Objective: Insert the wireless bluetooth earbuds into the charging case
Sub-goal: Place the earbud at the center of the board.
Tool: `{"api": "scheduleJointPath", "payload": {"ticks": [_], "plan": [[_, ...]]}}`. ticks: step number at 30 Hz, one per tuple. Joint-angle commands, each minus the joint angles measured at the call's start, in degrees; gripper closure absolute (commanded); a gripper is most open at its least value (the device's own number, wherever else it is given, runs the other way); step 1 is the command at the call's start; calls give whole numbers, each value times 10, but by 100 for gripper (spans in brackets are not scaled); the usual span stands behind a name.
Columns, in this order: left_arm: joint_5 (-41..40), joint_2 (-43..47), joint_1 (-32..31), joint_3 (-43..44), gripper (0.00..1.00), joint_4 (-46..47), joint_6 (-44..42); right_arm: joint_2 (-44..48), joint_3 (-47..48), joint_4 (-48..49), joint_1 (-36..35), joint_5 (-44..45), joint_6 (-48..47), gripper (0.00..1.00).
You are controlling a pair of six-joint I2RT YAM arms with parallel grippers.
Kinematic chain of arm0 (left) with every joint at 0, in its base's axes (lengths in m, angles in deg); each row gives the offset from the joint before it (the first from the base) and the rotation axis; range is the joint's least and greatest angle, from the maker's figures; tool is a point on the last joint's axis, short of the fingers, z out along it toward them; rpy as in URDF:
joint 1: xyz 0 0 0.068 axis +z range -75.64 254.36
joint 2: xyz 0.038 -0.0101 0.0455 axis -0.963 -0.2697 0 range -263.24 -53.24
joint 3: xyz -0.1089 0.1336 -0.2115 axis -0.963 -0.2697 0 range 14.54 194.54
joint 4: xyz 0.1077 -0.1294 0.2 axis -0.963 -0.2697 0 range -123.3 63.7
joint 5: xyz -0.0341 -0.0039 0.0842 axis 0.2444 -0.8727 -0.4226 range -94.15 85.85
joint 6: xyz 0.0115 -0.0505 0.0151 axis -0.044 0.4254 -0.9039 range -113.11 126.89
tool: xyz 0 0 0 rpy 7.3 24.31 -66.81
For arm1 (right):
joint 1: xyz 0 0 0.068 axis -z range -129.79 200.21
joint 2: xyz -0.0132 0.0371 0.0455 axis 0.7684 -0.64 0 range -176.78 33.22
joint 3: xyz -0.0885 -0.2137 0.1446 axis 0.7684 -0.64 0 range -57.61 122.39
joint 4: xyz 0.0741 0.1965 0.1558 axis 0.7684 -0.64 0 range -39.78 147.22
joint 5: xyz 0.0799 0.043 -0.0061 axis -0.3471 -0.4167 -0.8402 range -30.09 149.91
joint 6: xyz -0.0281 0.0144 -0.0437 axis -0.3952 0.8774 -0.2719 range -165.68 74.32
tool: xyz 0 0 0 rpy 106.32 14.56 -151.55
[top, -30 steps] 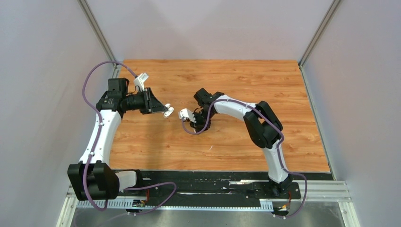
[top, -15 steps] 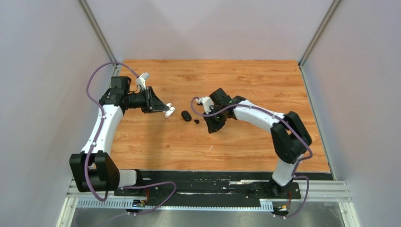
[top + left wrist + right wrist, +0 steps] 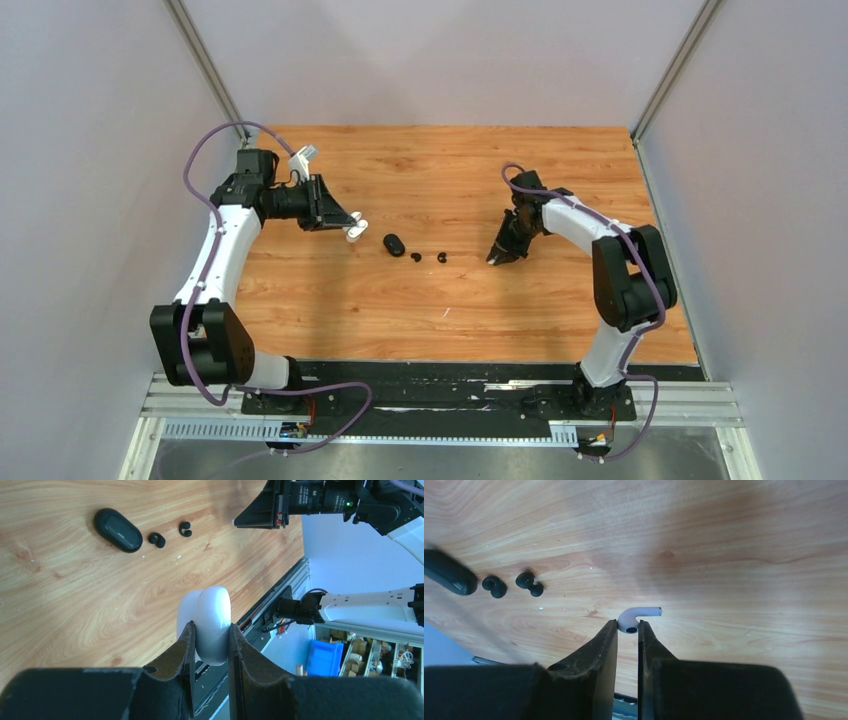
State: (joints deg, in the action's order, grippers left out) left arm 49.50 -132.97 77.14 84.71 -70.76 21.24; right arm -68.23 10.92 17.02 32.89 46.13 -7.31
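Observation:
My left gripper (image 3: pixel 352 229) is shut on a white charging case (image 3: pixel 213 621) and holds it above the table's left part. My right gripper (image 3: pixel 497 256) is shut on a white stemmed earbud (image 3: pixel 634 616), low over the wood right of centre, stem pointing sideways. Between the arms lie a black charging case (image 3: pixel 393 244), closed, and two black earbuds (image 3: pixel 416 257) (image 3: pixel 442 258). They also show in the left wrist view (image 3: pixel 118 523) (image 3: pixel 157 539) (image 3: pixel 185 528) and the right wrist view (image 3: pixel 449 572) (image 3: pixel 494 586) (image 3: pixel 529 583). I see no second white earbud.
The wooden table (image 3: pixel 560 170) is walled by grey panels on the left, back and right. A black rail (image 3: pixel 450 372) with both arm bases runs along the near edge. A purple cable (image 3: pixel 205 150) loops above the left arm.
My right arm swung from the centre to the right, carrying the white earbud, uncovering the black case and black earbuds. My left arm drew back slightly with the white case.

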Motion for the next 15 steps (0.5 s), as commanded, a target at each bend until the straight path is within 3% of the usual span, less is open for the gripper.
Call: {"api": "scheduleJointPath", "payload": {"ticks": [1,5,10,15], "plan": [[-10,-3,4,24,100,-26,-29,-32,39,-47,-19,-18,134,93],[-21,-6,4,26,100,-38,-42,-67,38,-69,-11,-11,173,91],[-27,-13,5,31,100,-49,-53,-84,54,-66,-8,-33,167,62],[-27,-16,5,35,100,-47,-54,-56,97,-83,10,-40,106,51]]}}
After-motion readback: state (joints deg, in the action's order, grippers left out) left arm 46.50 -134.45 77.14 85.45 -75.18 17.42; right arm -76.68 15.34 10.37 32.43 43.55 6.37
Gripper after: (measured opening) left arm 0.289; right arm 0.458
